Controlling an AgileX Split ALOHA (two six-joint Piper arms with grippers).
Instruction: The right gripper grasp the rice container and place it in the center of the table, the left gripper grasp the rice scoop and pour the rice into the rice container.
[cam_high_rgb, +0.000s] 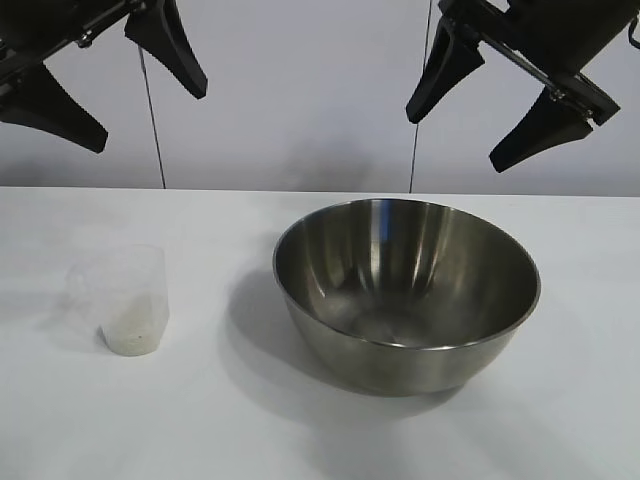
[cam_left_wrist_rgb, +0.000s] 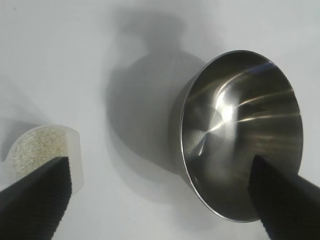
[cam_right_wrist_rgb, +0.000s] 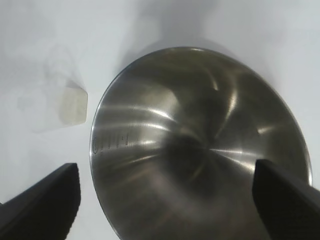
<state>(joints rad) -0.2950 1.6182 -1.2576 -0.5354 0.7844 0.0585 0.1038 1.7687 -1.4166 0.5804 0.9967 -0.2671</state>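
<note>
The rice container (cam_high_rgb: 406, 290), a large shiny steel bowl, stands empty on the white table (cam_high_rgb: 300, 430), right of centre. It also shows in the left wrist view (cam_left_wrist_rgb: 240, 130) and the right wrist view (cam_right_wrist_rgb: 200, 150). The rice scoop (cam_high_rgb: 127, 300), a small translucent cup, stands upright at the left with rice (cam_left_wrist_rgb: 37, 147) in it. It shows faintly in the right wrist view (cam_right_wrist_rgb: 70, 102). My left gripper (cam_high_rgb: 105, 85) hangs open high above the scoop. My right gripper (cam_high_rgb: 470, 110) hangs open high above the bowl. Both are empty.
A pale wall runs behind the table, with two thin dark cables (cam_high_rgb: 152, 110) hanging down it. Bare tabletop lies between the scoop and the bowl and along the front edge.
</note>
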